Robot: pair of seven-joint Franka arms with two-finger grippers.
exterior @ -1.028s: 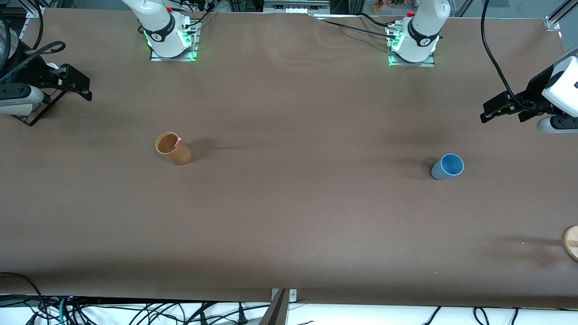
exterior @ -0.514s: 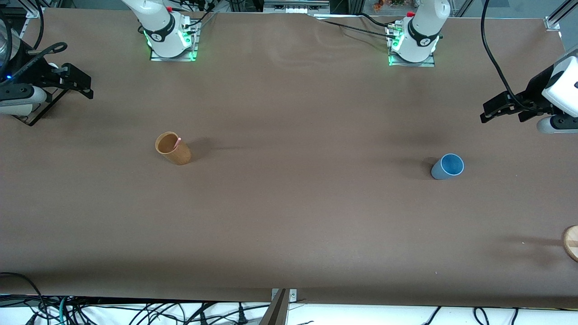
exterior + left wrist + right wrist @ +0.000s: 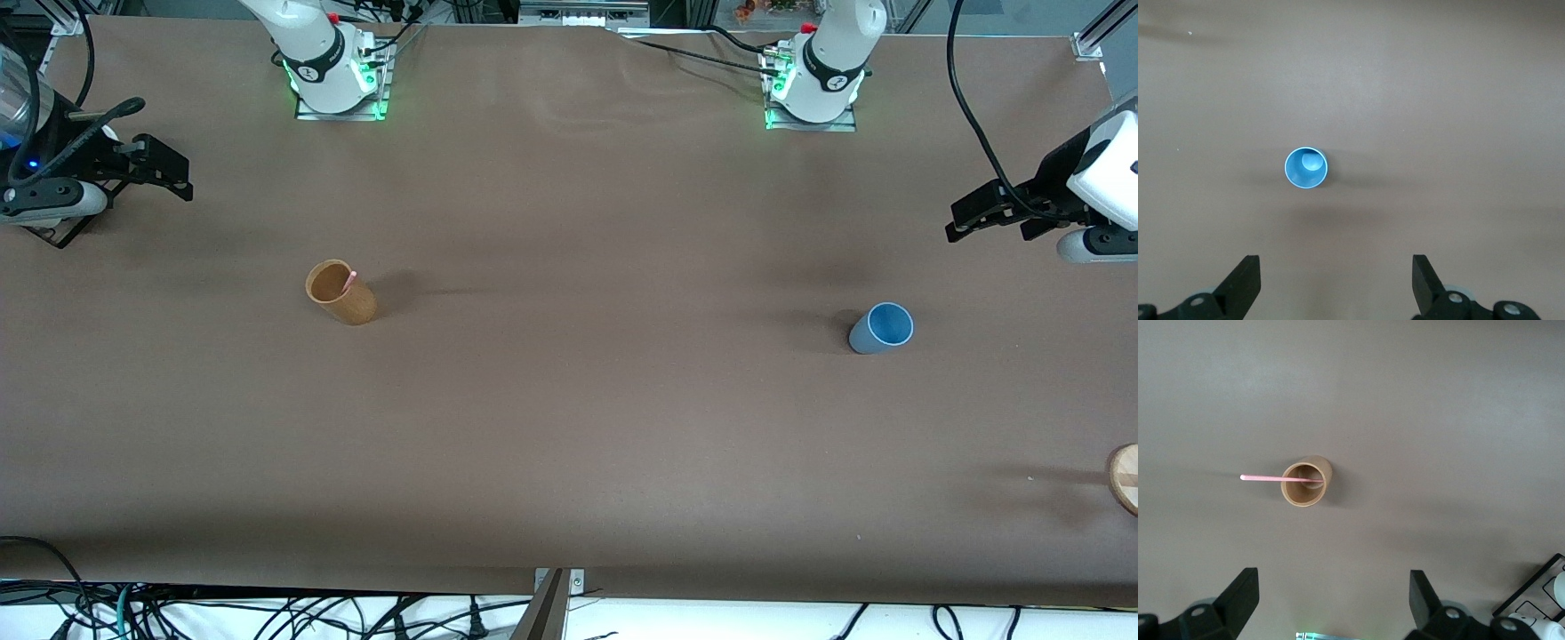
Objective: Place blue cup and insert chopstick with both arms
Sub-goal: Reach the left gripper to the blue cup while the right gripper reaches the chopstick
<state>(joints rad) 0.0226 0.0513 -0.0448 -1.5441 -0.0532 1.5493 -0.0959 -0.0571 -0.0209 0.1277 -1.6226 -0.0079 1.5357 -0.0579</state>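
The blue cup (image 3: 880, 328) stands upright and empty toward the left arm's end of the table; it also shows in the left wrist view (image 3: 1305, 167). The pink chopstick (image 3: 348, 281) leans inside a tan-brown cup (image 3: 340, 292) toward the right arm's end, and its top sticks out over the rim in the right wrist view (image 3: 1268, 478). My left gripper (image 3: 991, 222) is open and empty, high over the table at the left arm's end, apart from the blue cup. My right gripper (image 3: 162, 169) is open and empty, high over the right arm's end, apart from the brown cup (image 3: 1305, 481).
A round wooden piece (image 3: 1125, 478) lies at the table's edge at the left arm's end, nearer the front camera than the blue cup. A black rack (image 3: 55, 229) sits under the right arm at its end of the table.
My right gripper has shifted a little toward the middle of the table. The left arm, both cups and the chopstick have not moved.
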